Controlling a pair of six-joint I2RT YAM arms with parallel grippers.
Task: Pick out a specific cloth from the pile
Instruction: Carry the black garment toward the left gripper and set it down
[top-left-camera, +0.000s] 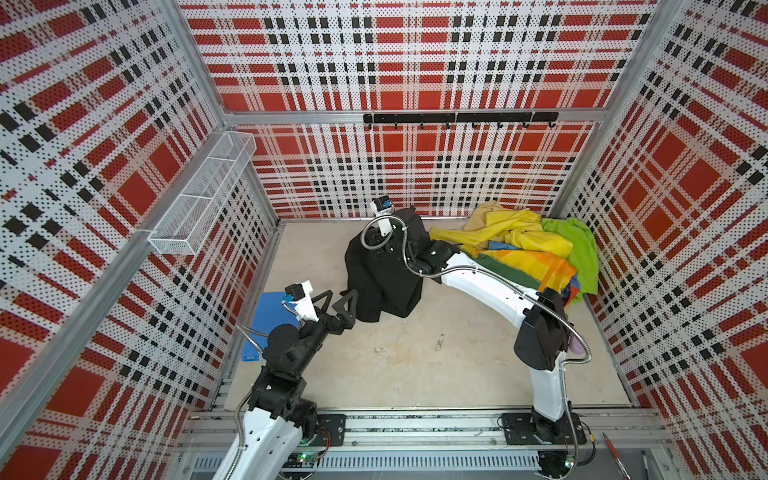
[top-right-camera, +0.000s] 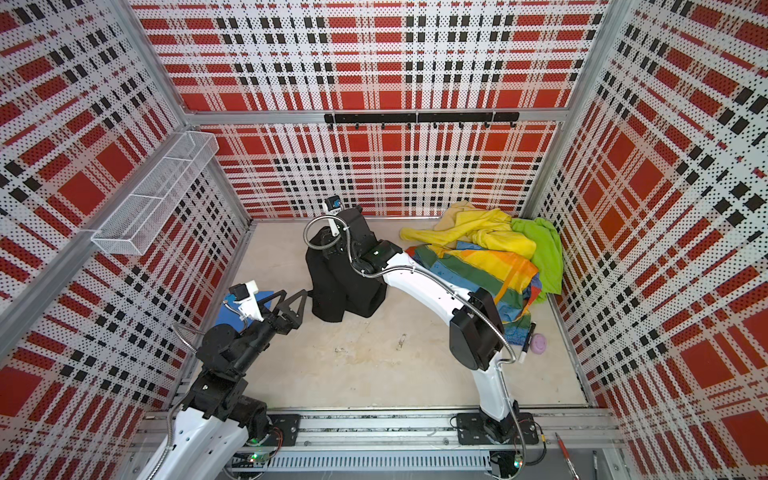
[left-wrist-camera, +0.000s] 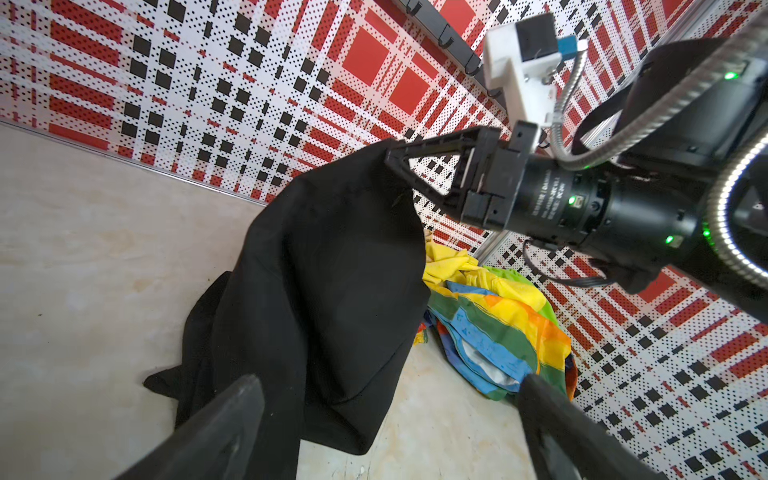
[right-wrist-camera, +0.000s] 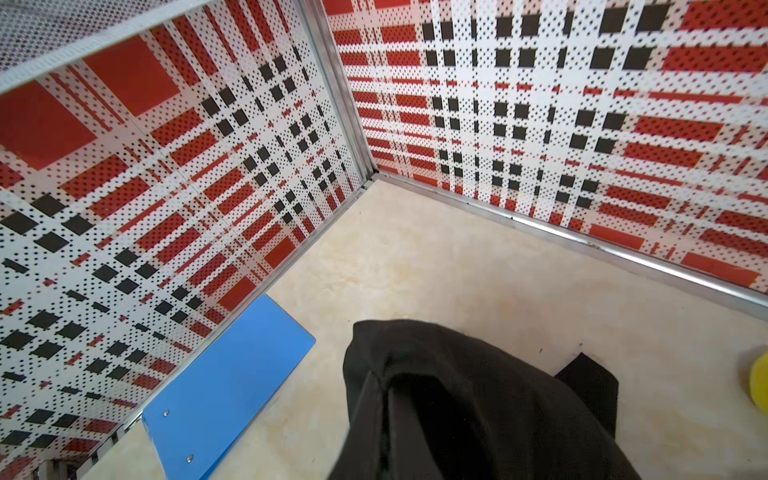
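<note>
Two grippers, opposite states. Left gripper (top-left-camera: 343, 293): wide-spread fingers (left-wrist-camera: 232, 415), nothing between them. Hovers above the desk (top-left-camera: 415, 353), just beside the hanging side of the black cloth (top-left-camera: 382, 274); cannot tell whether touching it. Right gripper (left-wrist-camera: 392, 157): fingers pressed together on a top fold of the cloth. Holds that fold high, with the rest draping down in a tall dark column and crumpling onto the desk at the bottom. Cloth position: just left of the pile (top-left-camera: 532, 249) in both top views, a heap of yellow, lime green and rainbow-patched fabrics in the far right corner.
</note>
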